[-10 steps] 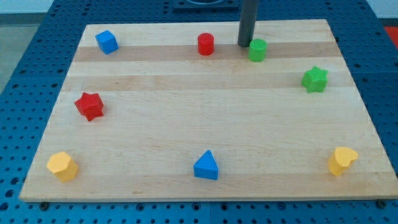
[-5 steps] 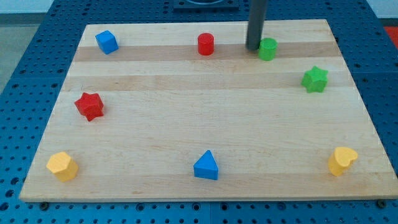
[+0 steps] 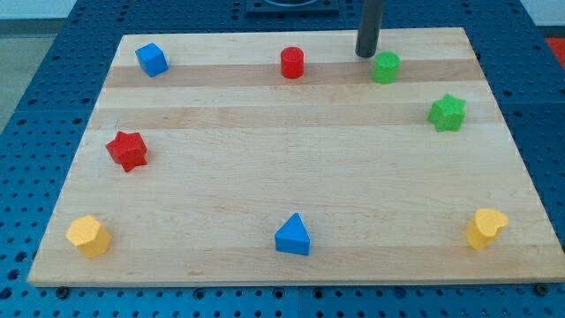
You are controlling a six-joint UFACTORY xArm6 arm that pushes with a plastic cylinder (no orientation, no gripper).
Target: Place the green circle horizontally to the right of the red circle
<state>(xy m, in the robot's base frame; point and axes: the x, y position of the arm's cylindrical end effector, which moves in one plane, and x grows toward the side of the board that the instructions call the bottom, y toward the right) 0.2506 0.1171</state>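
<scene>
The red circle [image 3: 292, 63] stands near the view's top, at the board's middle. The green circle [image 3: 386, 67] stands to its right, at almost the same height in the view. My tip [image 3: 365, 55] is just up and left of the green circle, with a small gap to it. The rod rises out of the view's top edge.
On the wooden board [image 3: 265, 168]: a blue cube [image 3: 152, 59] top left, a red star [image 3: 127, 150] at the left, a yellow block [image 3: 88, 236] bottom left, a blue triangle [image 3: 293, 236] bottom middle, a yellow heart [image 3: 485, 228] bottom right, a green star [image 3: 447, 112] at the right.
My tip pushed the green circle to the right, away from the red circle, then drew back off it. The other blocks have not moved.
</scene>
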